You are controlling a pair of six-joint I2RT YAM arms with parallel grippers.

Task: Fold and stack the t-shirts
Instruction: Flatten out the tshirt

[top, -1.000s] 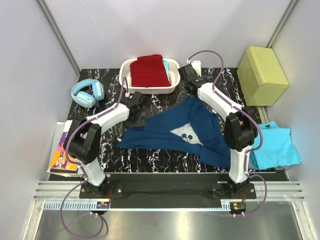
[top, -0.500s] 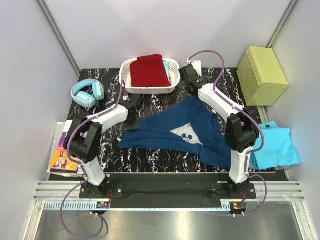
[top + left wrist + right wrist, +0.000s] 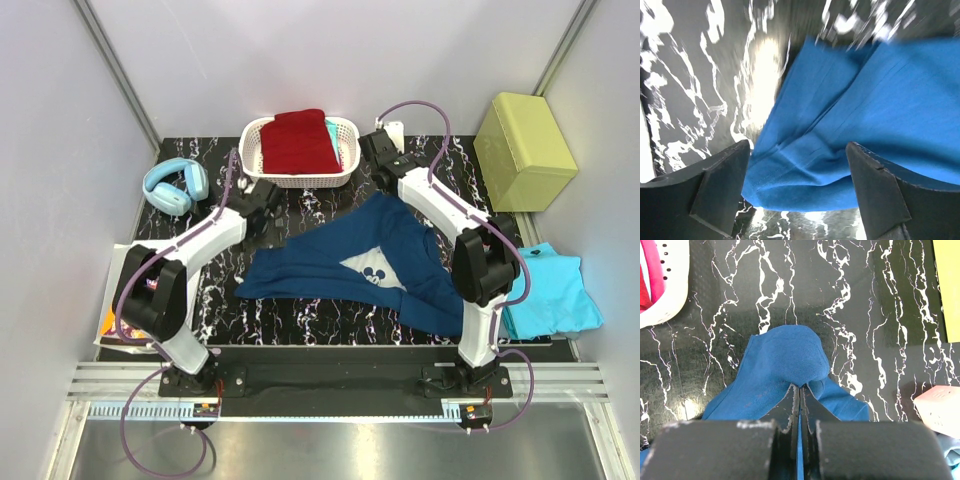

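top view: the navy t-shirt (image 3: 370,255) lies spread and not yet folded across the middle of the black marbled table (image 3: 300,315), its white mouse print facing up. the left gripper (image 3: 262,205) has just let go. a moment ago it was down at the shirt's left edge with its jaws shut; now it sits further back, near the white basket (image 3: 348,160), and clear of the cloth. the shirt's left side lies much where it was. the right gripper (image 3: 380,178) has not shifted and holds the far tip of the shirt, just beside the basket. the dark red t-shirt (image 3: 298,140) sits folded in the basket. the turquoise t-shirt (image 3: 545,290) lies off the table's right side, well apart from the others.

left wrist view: the picture is blurred, so the arm looks to be moving. the two fingers (image 3: 715,195) stand wide apart, released. a hemmed edge of blue cloth lies on the table between and beyond them, and nothing is pinched.

right wrist view: the fingers (image 3: 785,410) are clenched together on a fold of the navy cloth, which bulges just past the tips.

for the task, i cannot tell whether the release set that edge down or was a slipped grab. either way no fold shows in the navy shirt. my guess is that the left side needs a fresh hold while the right anchors the far tip.
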